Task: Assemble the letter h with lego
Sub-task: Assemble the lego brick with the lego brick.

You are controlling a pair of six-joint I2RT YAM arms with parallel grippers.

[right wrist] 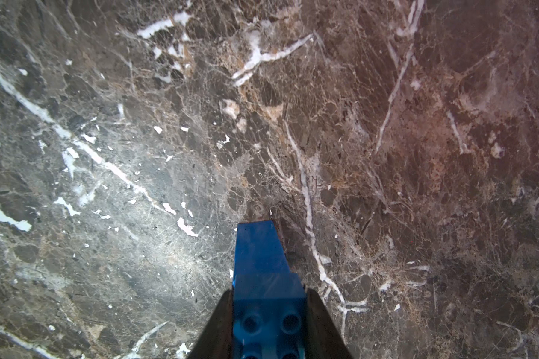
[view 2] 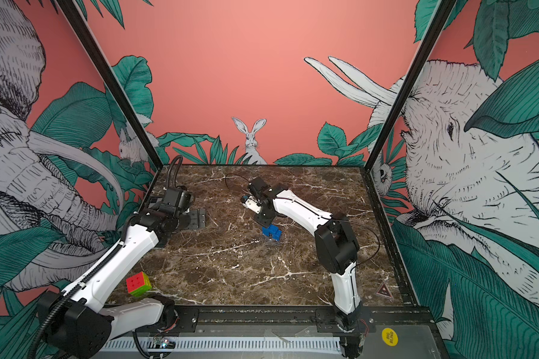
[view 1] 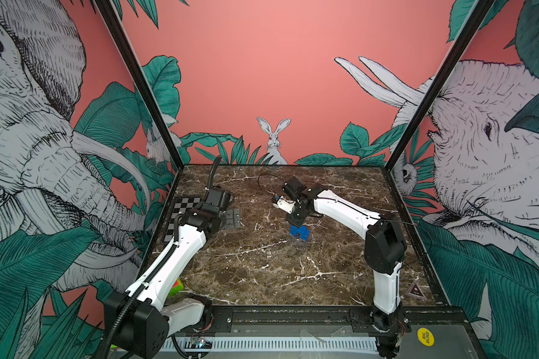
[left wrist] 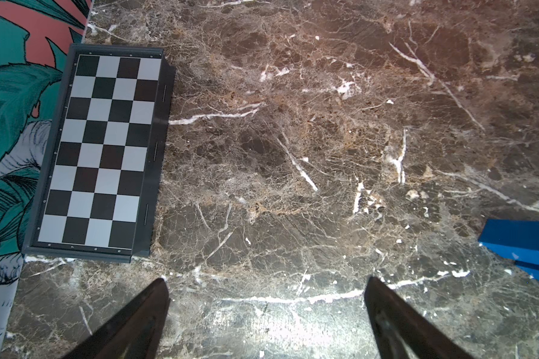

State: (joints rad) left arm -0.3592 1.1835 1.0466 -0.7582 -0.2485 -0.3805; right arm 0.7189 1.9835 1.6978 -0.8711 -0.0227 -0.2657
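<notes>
1. Near edge. The multicoloured puzzle cube (view 2: 139, 283) sits at the near left corner of the table (view 1: 262, 273), just beside the left arm's lower link. A triangular warning sticker (view 1: 416, 290) lies flat at the near right corner.

2. Middle, near half. Between the near edge and the blue lego assembly (view 1: 299, 231) the marble surface is bare from the cube across to the sticker, and so is the strip between the assembly and the right wall.

3. Centre. The assembly stands at mid-table, with a notch in its lower edge. The right pincer (right wrist: 269, 298) comes down on it from above and is clamped on its top studded brick, one finger on each side face. The lower bricks extend beyond the fingertips toward the table. Whether the base touches the table cannot be told.

4. Left of centre. The left pincer (left wrist: 266, 289) hangs over bare marble with its fingers wide apart and gripping nothing. The assembly is well apart from it, at the edge of the left wrist view.

5. Left edge. A folded chessboard (left wrist: 103, 149) lies along the left wall, partly under the left arm in both top views.

6. Far edge. Bare marble runs from the right arm to the back wall.
</notes>
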